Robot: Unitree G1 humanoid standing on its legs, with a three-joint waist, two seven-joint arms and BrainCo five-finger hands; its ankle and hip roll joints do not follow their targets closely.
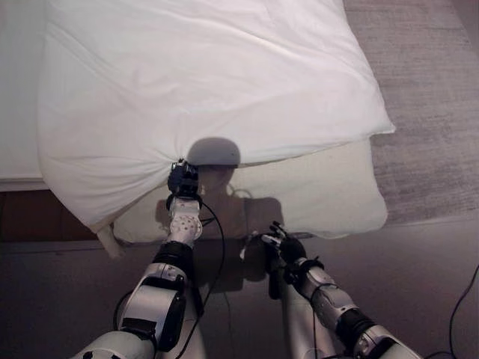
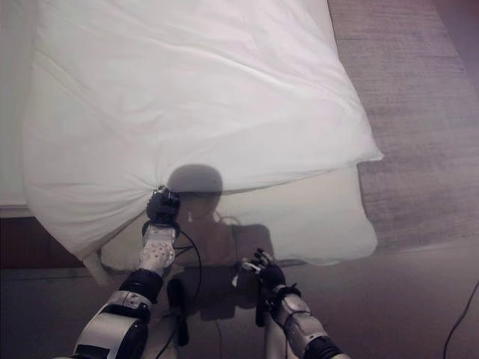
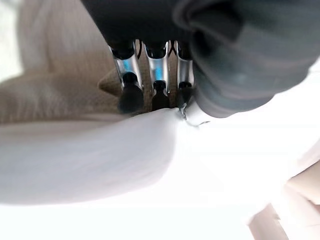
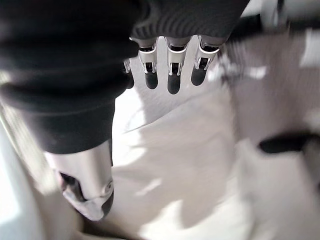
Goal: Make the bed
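A white duvet (image 1: 209,82) lies over the bed, and its near edge stops short of the cream mattress's edge at the foot. My left hand (image 1: 182,182) is at that edge, under a gathered fold. In the left wrist view its fingers (image 3: 131,92) and thumb pinch the white duvet cloth (image 3: 100,155). My right hand (image 1: 273,243) hovers lower, in front of the mattress and apart from the bedding. Its fingers (image 4: 172,75) are straight, the thumb stands apart from them, and the hand holds nothing.
A grey carpet (image 1: 426,90) runs along the bed's right side. A strip of brown bed frame (image 1: 30,213) shows under the duvet at the left. Dark floor (image 1: 419,262) lies in front of the foot of the bed.
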